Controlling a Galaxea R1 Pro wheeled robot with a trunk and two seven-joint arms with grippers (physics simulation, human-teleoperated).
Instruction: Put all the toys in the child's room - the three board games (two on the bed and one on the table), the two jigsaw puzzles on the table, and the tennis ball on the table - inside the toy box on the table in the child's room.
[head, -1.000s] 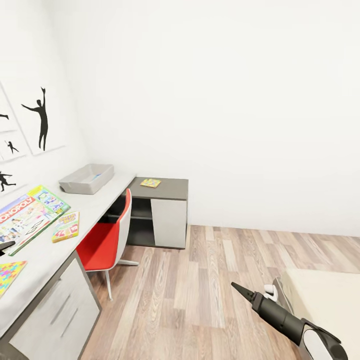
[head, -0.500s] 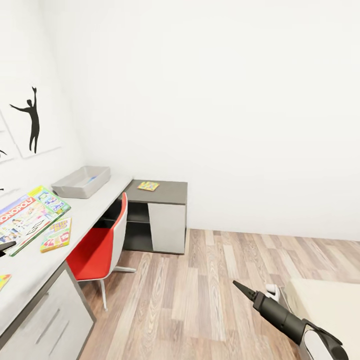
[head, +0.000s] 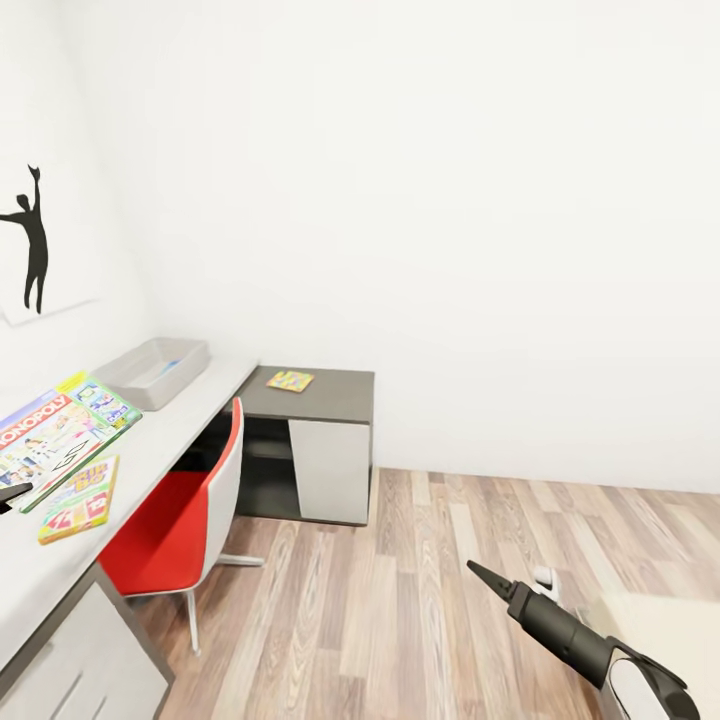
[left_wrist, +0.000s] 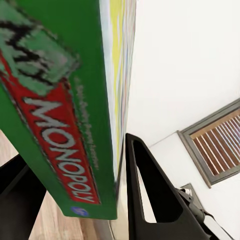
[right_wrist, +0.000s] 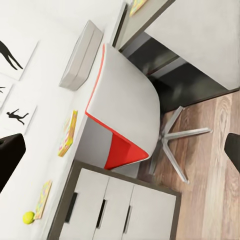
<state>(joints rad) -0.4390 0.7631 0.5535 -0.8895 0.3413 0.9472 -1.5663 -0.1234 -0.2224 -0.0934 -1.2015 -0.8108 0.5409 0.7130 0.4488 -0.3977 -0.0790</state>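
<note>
The left gripper (left_wrist: 117, 190) was closed on the Monopoly box (head: 55, 435), with a black finger (left_wrist: 150, 195) pressed on each face of its green edge in the left wrist view. In the head view this box lay over the pale desk (head: 150, 450) at about 9 o'clock, and the Skip-Bo box (head: 82, 498) lay flat just beside it, toward 8 o'clock. The grey bin (head: 152, 372) stood farther along the desk near the wall, at about 10 o'clock, and something blue showed inside it. 1 puzzle (head: 290, 380) lay on the lower dark top (head: 330, 395), near 9 o'clock. A red chair (head: 180, 510) was pushed close to the desk. The right gripper (head: 480, 574) hung over the wood floor (head: 420, 590) at about 5 o'clock, and I could not tell if its claw was wide or narrow. In the right wrist view the ball (right_wrist: 28, 217) rested on the desk beside a 2nd puzzle (right_wrist: 43, 199), well apart from the bin. A corner of the bed (head: 665, 630) showed at about 4 o'clock.
</note>
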